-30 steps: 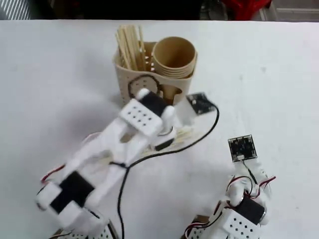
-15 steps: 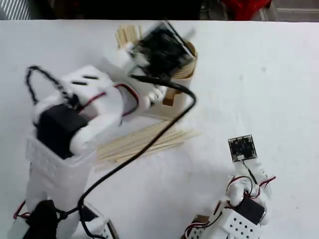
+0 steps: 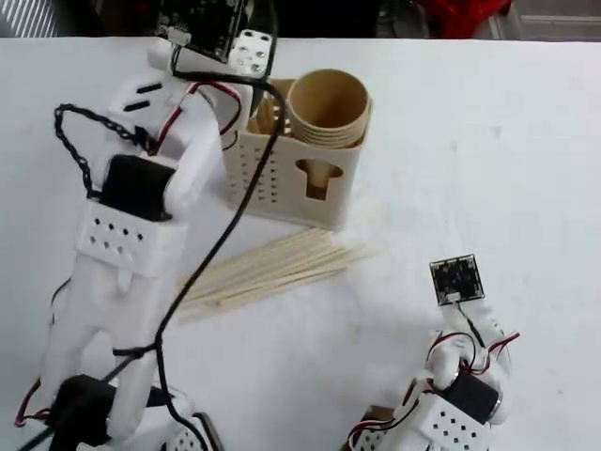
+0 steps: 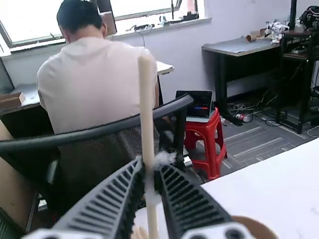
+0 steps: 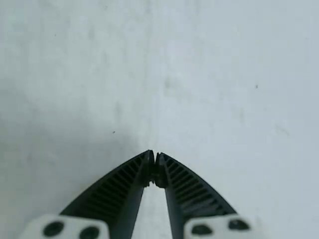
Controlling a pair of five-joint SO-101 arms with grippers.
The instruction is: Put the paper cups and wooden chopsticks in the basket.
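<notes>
A cream perforated basket (image 3: 282,178) stands at the table's middle back. A stack of paper cups (image 3: 328,106) sits in its right half and wooden chopsticks (image 3: 266,111) stand in its left half. More chopsticks (image 3: 268,270) lie in a loose bundle on the table just in front of it. My left arm (image 3: 141,188) is raised over the basket's back left corner. Its gripper (image 4: 149,172) is shut on one chopstick (image 4: 145,109), held upright above the cup rim (image 4: 251,232). My right gripper (image 5: 153,160) is shut on nothing, low over the bare table.
The right arm (image 3: 460,385) rests folded at the front right, its camera board (image 3: 456,279) right of the loose chopsticks. A black cable (image 3: 221,244) hangs from the left arm across the bundle's left end. White table (image 3: 488,160) lies open to the basket's right.
My left arm rose from the loose chopsticks in front of the basket and swung back over its left side, carrying one chopstick. The bundle on the table is uncovered. The right arm stayed still.
</notes>
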